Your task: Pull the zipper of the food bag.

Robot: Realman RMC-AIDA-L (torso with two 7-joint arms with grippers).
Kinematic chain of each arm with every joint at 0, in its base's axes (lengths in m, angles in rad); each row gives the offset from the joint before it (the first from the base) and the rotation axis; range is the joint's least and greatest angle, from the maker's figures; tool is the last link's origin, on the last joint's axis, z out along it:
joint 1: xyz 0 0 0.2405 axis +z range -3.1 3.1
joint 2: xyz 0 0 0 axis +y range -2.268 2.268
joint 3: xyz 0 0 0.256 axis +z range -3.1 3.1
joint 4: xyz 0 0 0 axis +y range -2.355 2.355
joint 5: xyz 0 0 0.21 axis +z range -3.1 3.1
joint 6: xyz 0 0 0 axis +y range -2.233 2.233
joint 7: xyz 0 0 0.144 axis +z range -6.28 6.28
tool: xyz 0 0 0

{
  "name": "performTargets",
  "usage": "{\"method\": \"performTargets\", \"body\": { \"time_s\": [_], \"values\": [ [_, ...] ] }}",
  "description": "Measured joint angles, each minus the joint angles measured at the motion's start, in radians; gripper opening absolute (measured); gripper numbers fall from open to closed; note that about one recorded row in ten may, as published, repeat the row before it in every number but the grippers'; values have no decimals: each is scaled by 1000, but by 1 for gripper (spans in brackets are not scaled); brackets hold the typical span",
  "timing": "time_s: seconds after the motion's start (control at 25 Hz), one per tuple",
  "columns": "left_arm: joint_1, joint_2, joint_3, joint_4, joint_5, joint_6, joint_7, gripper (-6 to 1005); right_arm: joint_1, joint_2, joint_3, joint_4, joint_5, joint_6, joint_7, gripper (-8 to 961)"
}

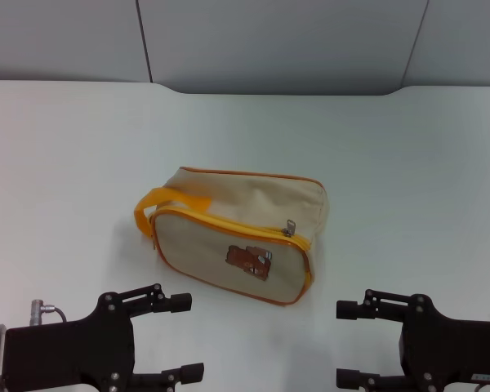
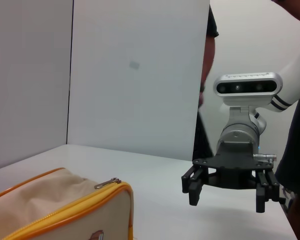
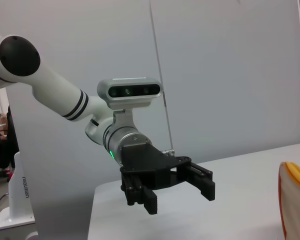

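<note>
The food bag (image 1: 237,237) is a beige pouch with orange-yellow piping and lies in the middle of the white table. Its orange loop handle (image 1: 159,204) points left and a brown bear picture faces me. The zipper's silver pull tab (image 1: 290,228) stands at the right end of the track; it also shows in the left wrist view (image 2: 107,183) on the bag (image 2: 60,210). My left gripper (image 1: 184,339) is open and empty at the near left, apart from the bag. My right gripper (image 1: 345,343) is open and empty at the near right. The right wrist view shows the bag's edge (image 3: 295,200).
The white table (image 1: 82,163) stretches around the bag, with a grey wall behind its far edge. The left wrist view shows the right gripper (image 2: 227,195) farther off. The right wrist view shows the left gripper (image 3: 176,192) farther off.
</note>
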Motion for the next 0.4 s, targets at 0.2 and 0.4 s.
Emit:
{"method": "performTargets", "body": {
  "time_s": [0.2, 0.4],
  "values": [
    [0, -1, 1, 0, 0, -1, 1, 819, 1, 0, 8, -1, 1, 4, -3, 777],
    [1, -2, 1, 0, -1, -3, 2, 819, -2, 4, 10, -1, 2, 8, -9, 777]
  ]
}}
